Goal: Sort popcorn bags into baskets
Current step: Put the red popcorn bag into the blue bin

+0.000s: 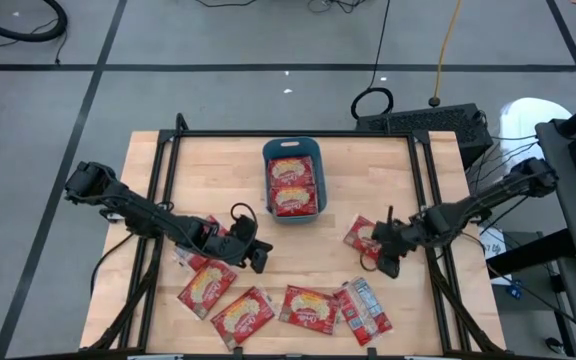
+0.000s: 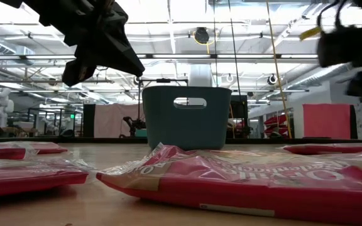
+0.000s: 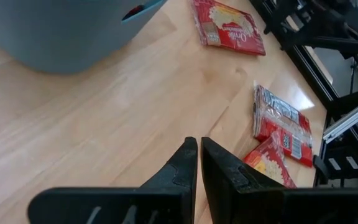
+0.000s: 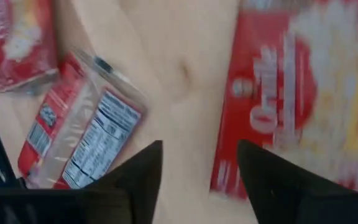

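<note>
The teal basket (image 1: 293, 150) stands at the table's far middle with two red popcorn bags (image 1: 292, 185) lying flat inside. Several more bags lie flat along the near edge (image 1: 310, 305), one silvery back up (image 1: 365, 310). Another bag (image 1: 360, 234) lies right of centre. My left gripper (image 3: 197, 152) is shut and empty, raised over bare wood (image 1: 255, 252) near-left of the basket, with a bag (image 1: 196, 232) partly under its arm. My right gripper (image 4: 199, 158) is open above the table (image 1: 383, 258), between the right-of-centre bag (image 4: 291, 93) and the back-up bag (image 4: 86, 137).
A black metal frame (image 1: 423, 200) runs along the table's left, right and far sides. The low view shows the basket (image 2: 187, 116) beyond a foreground bag (image 2: 250, 179). Bare wood lies between the basket and the near row of bags. Cables and a keyboard sit beyond the far edge.
</note>
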You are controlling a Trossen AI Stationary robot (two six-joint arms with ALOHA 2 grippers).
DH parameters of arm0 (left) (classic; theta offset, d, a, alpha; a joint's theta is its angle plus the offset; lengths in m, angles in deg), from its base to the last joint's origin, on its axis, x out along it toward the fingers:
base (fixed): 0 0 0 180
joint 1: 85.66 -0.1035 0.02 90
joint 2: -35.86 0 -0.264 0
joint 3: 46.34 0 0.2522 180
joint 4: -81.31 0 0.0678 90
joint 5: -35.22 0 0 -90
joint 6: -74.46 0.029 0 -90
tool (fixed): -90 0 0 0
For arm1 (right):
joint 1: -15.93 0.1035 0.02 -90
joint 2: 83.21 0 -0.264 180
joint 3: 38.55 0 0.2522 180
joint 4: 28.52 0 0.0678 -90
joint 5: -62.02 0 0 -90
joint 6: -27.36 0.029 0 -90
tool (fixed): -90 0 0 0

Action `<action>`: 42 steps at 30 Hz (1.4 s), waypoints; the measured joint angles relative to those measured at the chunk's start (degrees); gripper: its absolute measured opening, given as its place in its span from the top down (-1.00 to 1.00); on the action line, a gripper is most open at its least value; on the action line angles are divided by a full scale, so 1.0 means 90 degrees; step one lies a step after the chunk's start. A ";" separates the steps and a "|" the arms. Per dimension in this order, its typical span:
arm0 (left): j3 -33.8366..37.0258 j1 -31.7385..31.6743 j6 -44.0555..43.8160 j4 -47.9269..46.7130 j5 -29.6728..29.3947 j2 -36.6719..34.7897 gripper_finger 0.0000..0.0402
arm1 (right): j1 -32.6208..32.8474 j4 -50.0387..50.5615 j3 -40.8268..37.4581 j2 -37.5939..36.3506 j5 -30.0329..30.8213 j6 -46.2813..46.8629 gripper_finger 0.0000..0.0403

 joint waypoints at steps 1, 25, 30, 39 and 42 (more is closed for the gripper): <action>0.0000 0.0002 0.0025 0.0002 0.0000 0.0000 0.87 | 0.0148 0.0161 0.0000 0.0014 0.0079 0.0503 -0.04; 0.0000 -0.0022 -0.0033 0.0000 0.0253 0.0000 0.87 | 0.1514 0.0088 -0.0002 0.0572 0.1852 0.2399 -0.08; 0.0000 -0.0011 -0.0056 0.0002 0.0255 0.0000 0.87 | 0.1812 -0.0096 -0.0002 0.1111 0.2172 0.1102 -0.07; 0.0000 0.0005 -0.0064 0.0002 0.0254 0.0000 0.87 | 0.1907 0.0320 0.0023 0.2190 0.2461 0.1051 0.10; 0.0000 0.0005 -0.0065 0.0002 0.0253 0.0000 0.87 | 0.1876 0.0364 0.0019 0.2345 0.2534 0.1007 0.26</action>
